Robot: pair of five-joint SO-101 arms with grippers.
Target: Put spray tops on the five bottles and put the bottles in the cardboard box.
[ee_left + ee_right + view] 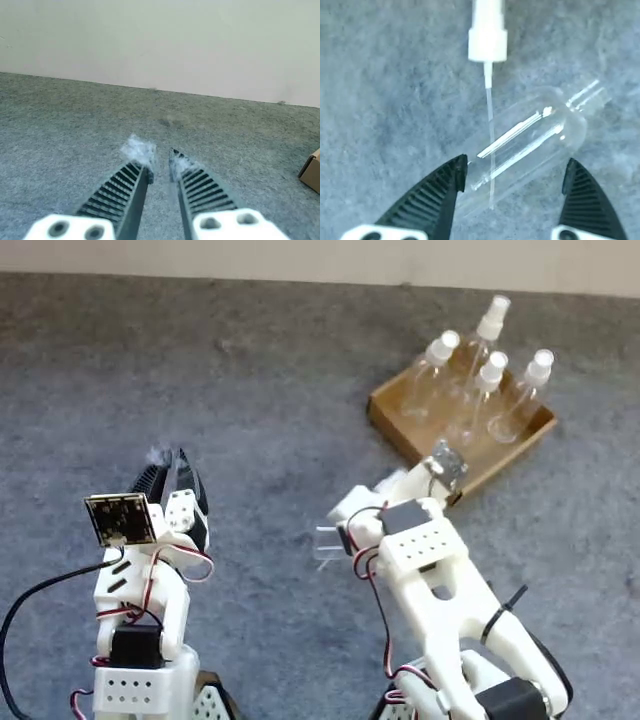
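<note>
The cardboard box (385, 418) sits on the grey carpet (250, 370) and holds four clear bottles (483, 380), each with a white spray top on, packed close together inside its walls; whether they stand or lean I cannot tell. The fifth bottle (530, 145) is outside the box, lying on its side on the carpet, near the box's corner that faces the arms, and its neck is bare. A loose spray top (487, 31) lies on the carpet just beside this bottle, and its thin dip tube (490, 130) crosses the bottle's body in the right wrist view; whether the tube rests on the bottle cannot be told. The right gripper (514, 172) hangs over this bottle with its jaws spread wide, one black fingertip on either side of the bottle's body, gripping nothing. The left gripper (159, 160) is well apart from the box, farther from it than the loose bottle, raised well above bare carpet; its jaws are drawn almost together with only a narrow gap at the tips, and it holds nothing, though wisps of white fluff (139, 149) cling to the fingertips
</note>
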